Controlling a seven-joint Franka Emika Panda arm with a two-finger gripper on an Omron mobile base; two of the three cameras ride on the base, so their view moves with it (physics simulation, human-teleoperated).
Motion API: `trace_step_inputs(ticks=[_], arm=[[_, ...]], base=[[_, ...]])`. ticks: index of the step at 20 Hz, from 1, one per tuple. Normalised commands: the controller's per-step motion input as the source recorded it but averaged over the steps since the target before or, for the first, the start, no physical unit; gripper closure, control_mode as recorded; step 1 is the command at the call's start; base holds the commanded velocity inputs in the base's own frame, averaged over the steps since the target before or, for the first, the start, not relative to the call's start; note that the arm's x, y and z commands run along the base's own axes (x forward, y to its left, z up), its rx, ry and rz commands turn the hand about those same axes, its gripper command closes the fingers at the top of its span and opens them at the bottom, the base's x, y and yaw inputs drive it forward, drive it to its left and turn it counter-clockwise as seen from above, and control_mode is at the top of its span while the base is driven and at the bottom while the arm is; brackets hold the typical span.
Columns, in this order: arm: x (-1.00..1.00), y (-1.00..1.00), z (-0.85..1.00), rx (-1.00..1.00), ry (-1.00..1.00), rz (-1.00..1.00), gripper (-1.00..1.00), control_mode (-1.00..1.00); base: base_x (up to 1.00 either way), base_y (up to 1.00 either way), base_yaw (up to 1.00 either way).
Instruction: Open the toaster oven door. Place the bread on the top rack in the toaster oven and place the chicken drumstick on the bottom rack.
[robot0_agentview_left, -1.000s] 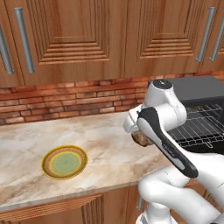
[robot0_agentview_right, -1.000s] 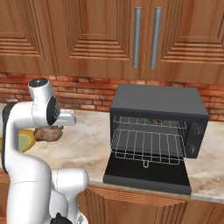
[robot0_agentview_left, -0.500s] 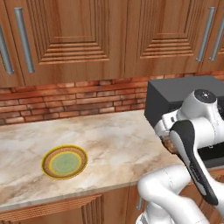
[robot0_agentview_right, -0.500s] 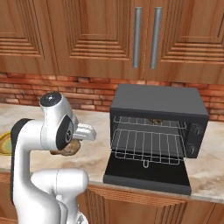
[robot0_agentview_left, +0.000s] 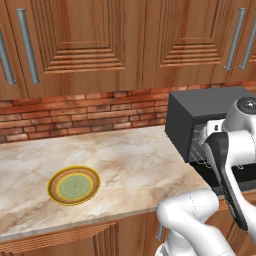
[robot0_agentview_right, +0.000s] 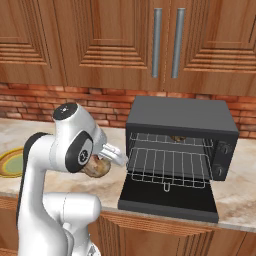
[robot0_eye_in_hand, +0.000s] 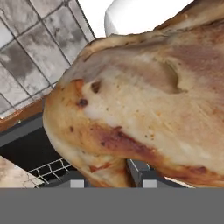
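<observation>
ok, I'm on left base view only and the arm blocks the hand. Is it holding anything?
Observer: Yes. The fingers are shut on the lumpy golden-brown chicken drumstick, left of the oven.
Operator: Oven door down?
Observer: The flat black toaster oven door lies fully open.
Operator: Bread?
Observer: A small tan-brown lump sits at the back of the upper silver wire rack. It's likely the bread, but too small to be sure.

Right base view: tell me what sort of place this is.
A rendered home kitchen, most likely: wooden wall cabinets over a red brick backsplash, a marble-look counter, and a toaster oven with its door down.
</observation>
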Motion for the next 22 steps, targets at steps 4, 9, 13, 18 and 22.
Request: trace_step_inputs(ticks=[4, 9, 13, 18, 22], arm=[[0.26, -0.67, 0.0, -0.01, 0.0, -0.5, 1.0, -1.0], [0.2, -0.69, -0.06, 0.01, 0.0, -0.44, 1.0, -1.0], [0.0, -0.5, -0.34, 0.07, 0.0, -0.35, 1.0, -1.0], [0.11, -0.22, -0.3, 0.12, 0.0, -0.23, 1.0, -1.0], [0.25, -0.24, -0.31, 0.16, 0.0, -0.09, 1.0, -1.0]], base=[[0.0, 0.0, 0.0], [0.0, 0.0, 0.0], [0.0, 0.0, 0.0], [0.0, 0.0, 0.0], [0.0, 0.0, 0.0]])
